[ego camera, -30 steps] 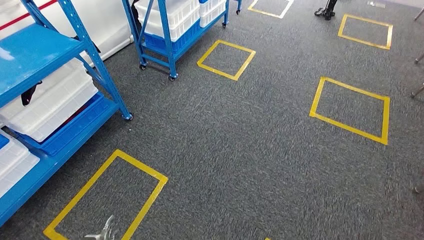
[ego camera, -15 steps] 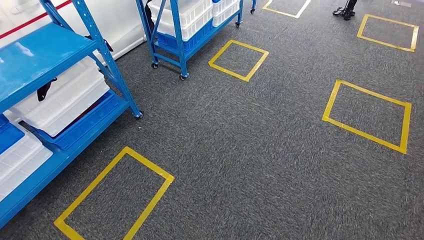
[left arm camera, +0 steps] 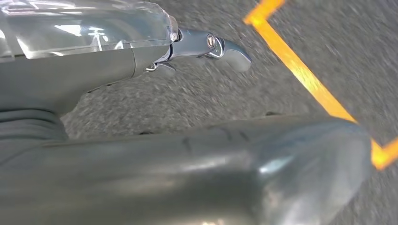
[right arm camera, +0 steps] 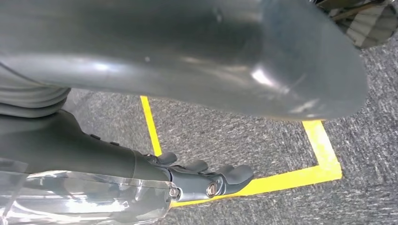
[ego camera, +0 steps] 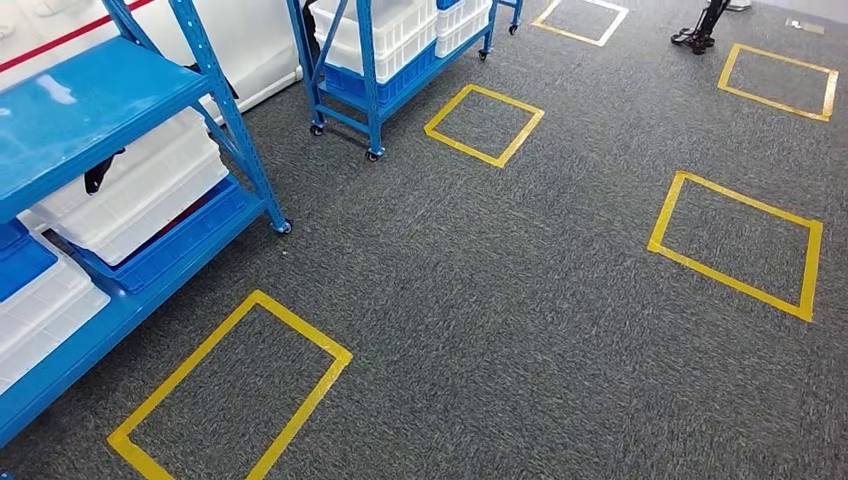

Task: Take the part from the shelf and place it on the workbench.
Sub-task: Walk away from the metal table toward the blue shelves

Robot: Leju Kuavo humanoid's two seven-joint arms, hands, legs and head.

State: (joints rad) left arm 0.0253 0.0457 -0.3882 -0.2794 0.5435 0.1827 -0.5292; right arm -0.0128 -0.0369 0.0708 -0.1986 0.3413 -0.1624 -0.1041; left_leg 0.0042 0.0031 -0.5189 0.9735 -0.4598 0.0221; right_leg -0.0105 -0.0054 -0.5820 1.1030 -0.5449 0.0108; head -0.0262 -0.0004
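The blue metal shelf (ego camera: 90, 100) stands at the left of the head view, with white bins (ego camera: 140, 190) and blue bins (ego camera: 20, 262) on its lower levels. I cannot tell which part is meant among them. My left hand (left arm camera: 117, 154) hangs over the grey carpet, its dark fingers (left arm camera: 225, 47) straight and apart from the thick thumb (left arm camera: 291, 164), holding nothing. My right hand (right arm camera: 70, 140) hangs the same way, its fingers (right arm camera: 220, 180) stretched out over a yellow tape corner (right arm camera: 324, 164) and empty.
A second blue wheeled shelf (ego camera: 370, 70) with white bins stands at the back. Yellow tape squares (ego camera: 235, 390) (ego camera: 738, 245) (ego camera: 485, 123) mark the grey carpet. A dark stand foot (ego camera: 697, 36) sits at the far right.
The whole picture has slid to the right, so the camera has turned toward the near shelf. The silver hand tip at the head view's bottom edge has left the picture.
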